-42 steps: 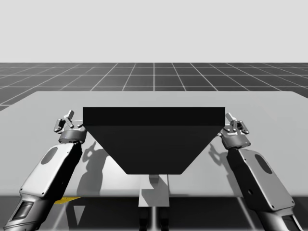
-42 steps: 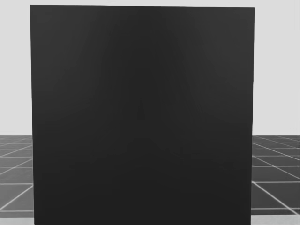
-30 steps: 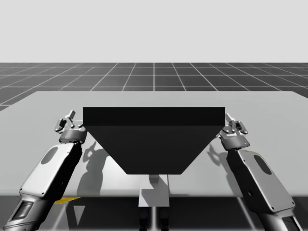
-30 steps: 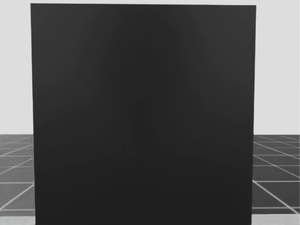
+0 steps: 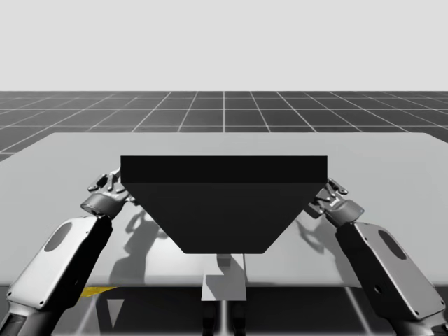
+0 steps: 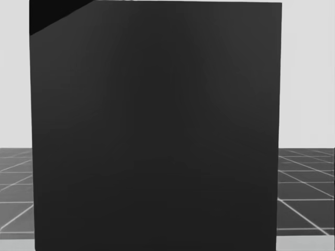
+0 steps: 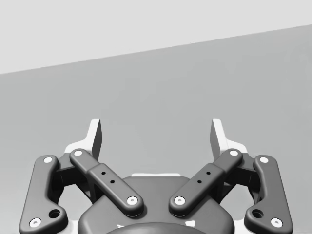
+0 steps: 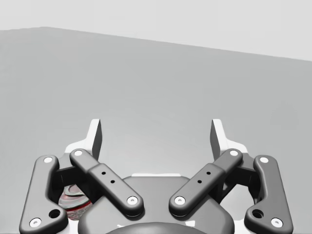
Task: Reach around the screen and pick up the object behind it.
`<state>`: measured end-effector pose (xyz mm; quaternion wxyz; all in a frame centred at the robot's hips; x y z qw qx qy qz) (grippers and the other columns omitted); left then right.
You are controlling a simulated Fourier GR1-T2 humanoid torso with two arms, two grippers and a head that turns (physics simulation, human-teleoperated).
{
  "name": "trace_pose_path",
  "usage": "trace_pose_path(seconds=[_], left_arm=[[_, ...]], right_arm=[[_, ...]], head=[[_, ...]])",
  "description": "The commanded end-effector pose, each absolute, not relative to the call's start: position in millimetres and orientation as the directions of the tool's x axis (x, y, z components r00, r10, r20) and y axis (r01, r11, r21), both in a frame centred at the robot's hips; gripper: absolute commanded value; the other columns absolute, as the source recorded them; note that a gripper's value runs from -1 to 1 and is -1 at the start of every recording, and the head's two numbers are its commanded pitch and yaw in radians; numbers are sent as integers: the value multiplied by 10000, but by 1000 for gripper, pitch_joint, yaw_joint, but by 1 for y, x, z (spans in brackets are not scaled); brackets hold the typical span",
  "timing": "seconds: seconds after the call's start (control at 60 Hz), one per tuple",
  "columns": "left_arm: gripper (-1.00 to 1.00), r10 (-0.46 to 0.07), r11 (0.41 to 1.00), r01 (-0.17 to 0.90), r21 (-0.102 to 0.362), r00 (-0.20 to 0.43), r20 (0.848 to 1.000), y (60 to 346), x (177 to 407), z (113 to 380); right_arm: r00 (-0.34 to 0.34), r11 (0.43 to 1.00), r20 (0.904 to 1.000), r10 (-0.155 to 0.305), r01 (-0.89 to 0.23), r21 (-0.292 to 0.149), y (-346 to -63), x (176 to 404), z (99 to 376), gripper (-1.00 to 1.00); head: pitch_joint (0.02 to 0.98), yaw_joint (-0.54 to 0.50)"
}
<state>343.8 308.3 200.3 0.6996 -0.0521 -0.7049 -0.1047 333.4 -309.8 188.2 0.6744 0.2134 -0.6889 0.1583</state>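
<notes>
A tall black screen [image 5: 224, 203] stands at the table's middle and blocks most of the head view [image 6: 157, 130]. My left gripper [image 5: 112, 183] sits by the screen's left edge, open, with only bare grey table ahead of its fingers [image 7: 95, 139]. My right gripper [image 5: 334, 190] sits by the screen's right edge, also open with nothing between its fingers [image 8: 218, 139]. In the right wrist view a small red-and-white patterned object [image 8: 73, 202] peeks out low beside the gripper, under its linkage; most of it is hidden.
The grey table [image 5: 224, 143] stretches wide behind the screen. A grey post [image 5: 224, 280] stands at the table's front edge below the screen, and a yellow mark [image 5: 87, 292] lies near my left forearm.
Both arms have dropped lower and tilted, and both grippers have swung in towards the screen's side edges. My head has turned slightly; the screen sits a little further left and up.
</notes>
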Motion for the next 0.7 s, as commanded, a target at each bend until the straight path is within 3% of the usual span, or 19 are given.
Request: trace_pose_path(seconds=[0.017, 0.183, 0.383, 0.517, 0.7], left_arm=[[-1000, -712, 9249, 3751, 622, 102, 9974, 303, 323, 203], [-1000, -689, 8622, 5042, 488, 213, 9974, 309, 301, 199], [-1000, -1324, 7682, 6320, 1027, 0, 9912, 304, 284, 194], [-1000, -1504, 7503, 6497, 1224, -126, 9885, 297, 282, 191], [-1000, -1502, 7438, 6571, 1229, -148, 9885, 293, 283, 187]], right_arm=[[246, 7520, 9960, -856, -6542, 808, -310, 320, 191, -1000], [321, 6670, 9983, -495, -7429, 570, -306, 310, 188, -1000], [410, 5810, 9987, -290, -8124, 502, -293, 294, 180, -1000], [1064, 6415, 9943, -100, -7621, 880, -294, 284, 177, -1000], [1330, 7019, 9911, 9, -7060, 942, -306, 285, 166, -1000]], head=[[55, -32], [64, -33], [76, -34], [86, -42], [96, -52]])
